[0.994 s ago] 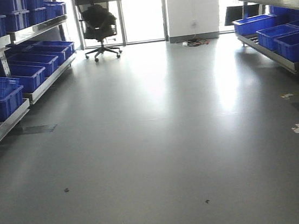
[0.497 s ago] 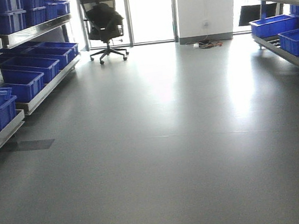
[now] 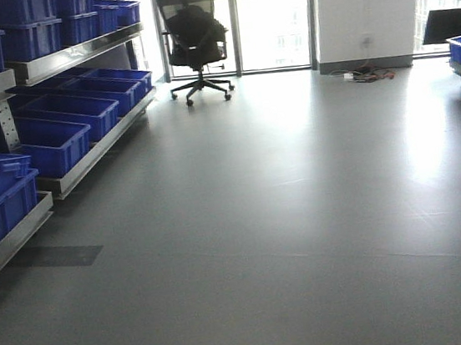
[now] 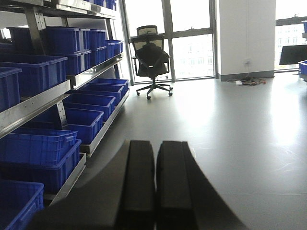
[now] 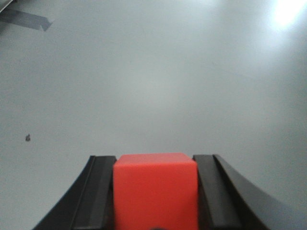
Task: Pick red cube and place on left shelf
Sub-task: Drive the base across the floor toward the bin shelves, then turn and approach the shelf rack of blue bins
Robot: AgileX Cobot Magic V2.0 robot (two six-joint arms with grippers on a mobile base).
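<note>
The right gripper (image 5: 154,160) tilts down toward the grey floor (image 5: 144,72), its two black fingers (image 5: 98,191) clamped on the red cube (image 5: 156,191), one against each side face. The cube sits square between them, a flat face toward the wrist camera and its top edge level. Its sides look alike, so no long axis shows. It is held over bare floor, not on the left shelf (image 3: 97,151), which runs along the left of the aisle carrying blue crates (image 3: 50,144). The left gripper (image 4: 156,143) points level down the aisle beside that shelf, toward an office chair (image 4: 151,60), its fingers (image 4: 139,182) pressed together with nothing between them.
</note>
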